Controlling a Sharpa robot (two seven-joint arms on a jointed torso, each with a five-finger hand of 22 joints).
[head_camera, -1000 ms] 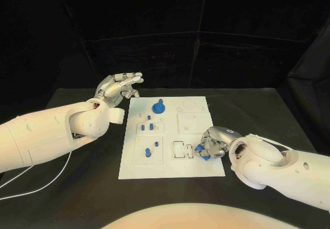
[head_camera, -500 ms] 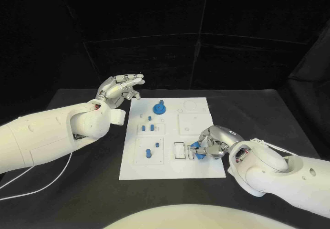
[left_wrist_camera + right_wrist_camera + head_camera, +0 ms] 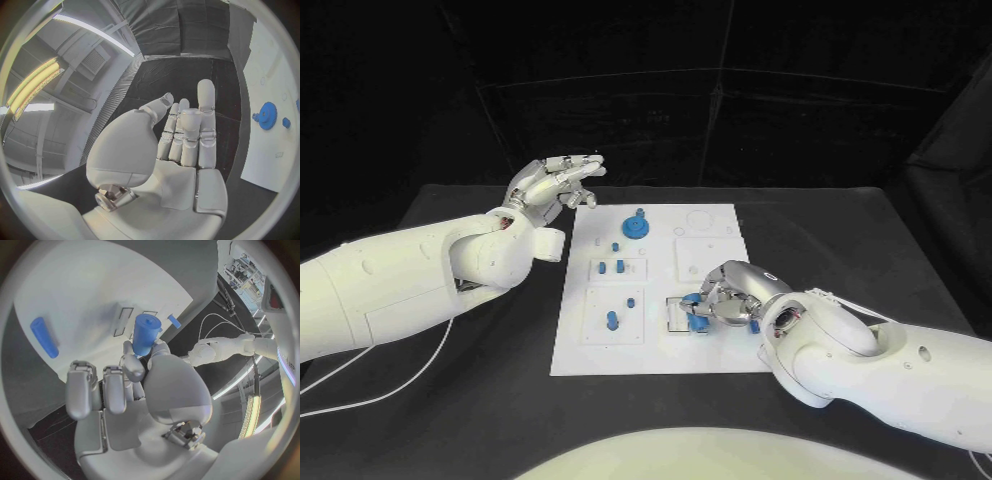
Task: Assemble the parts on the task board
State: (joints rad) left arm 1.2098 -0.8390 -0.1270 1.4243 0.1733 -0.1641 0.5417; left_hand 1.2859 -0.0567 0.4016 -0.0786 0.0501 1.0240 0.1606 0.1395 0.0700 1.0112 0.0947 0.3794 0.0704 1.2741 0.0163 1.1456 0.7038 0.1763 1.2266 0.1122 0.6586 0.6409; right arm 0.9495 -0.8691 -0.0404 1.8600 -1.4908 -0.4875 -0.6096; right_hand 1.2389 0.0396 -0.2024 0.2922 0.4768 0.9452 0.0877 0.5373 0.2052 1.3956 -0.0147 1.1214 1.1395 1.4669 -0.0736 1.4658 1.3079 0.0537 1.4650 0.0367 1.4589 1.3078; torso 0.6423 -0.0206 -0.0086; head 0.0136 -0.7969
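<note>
Pinching a small blue cylindrical plastic part [image 3: 145, 334] between thumb and a finger, the right robot hand [image 3: 724, 300] hovers over the rectangular slots near the front of the flat white task board [image 3: 721, 355] on the black worktop [image 3: 862, 240]. Such a slim grip could let the part tilt or slip, jamming at a slot edge. Farther back, the left robot hand [image 3: 551, 183] is open and empty beside the board's far corner, near a blue gear [image 3: 635, 228].

I'm seeing a white task board [image 3: 718, 355] lying on the black table [image 3: 877, 240], carrying blue parts, including a blue gear [image 3: 633, 227]; my silver right hand [image 3: 721, 300] is pinching a blue peg [image 3: 145, 335].
</note>
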